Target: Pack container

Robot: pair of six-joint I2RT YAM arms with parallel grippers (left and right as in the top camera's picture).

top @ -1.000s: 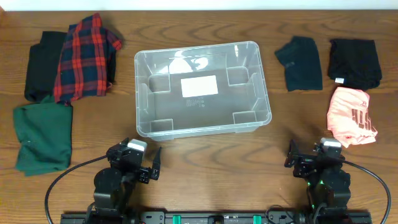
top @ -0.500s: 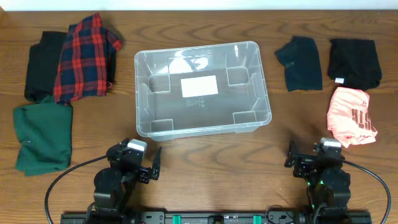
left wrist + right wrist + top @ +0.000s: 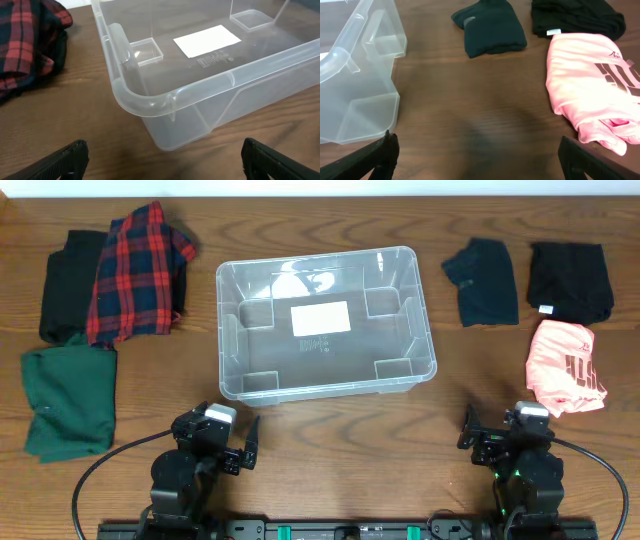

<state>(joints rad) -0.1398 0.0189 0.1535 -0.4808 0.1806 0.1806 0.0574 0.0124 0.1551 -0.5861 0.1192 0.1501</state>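
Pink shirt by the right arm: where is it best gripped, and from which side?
Probably the pink shirt at its bunched near edge, from above with the right gripper: it lies flat, and only those layered folds rise enough to pinch.

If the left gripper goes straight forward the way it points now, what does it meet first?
Most likely the near rounded corner of the container, straight ahead of the open left gripper across a strip of table, though depth is hard to judge.

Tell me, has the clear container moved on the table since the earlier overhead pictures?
No. The container lies in the same spot as before, and the gap between its left wall and the red plaid shirt is unchanged.
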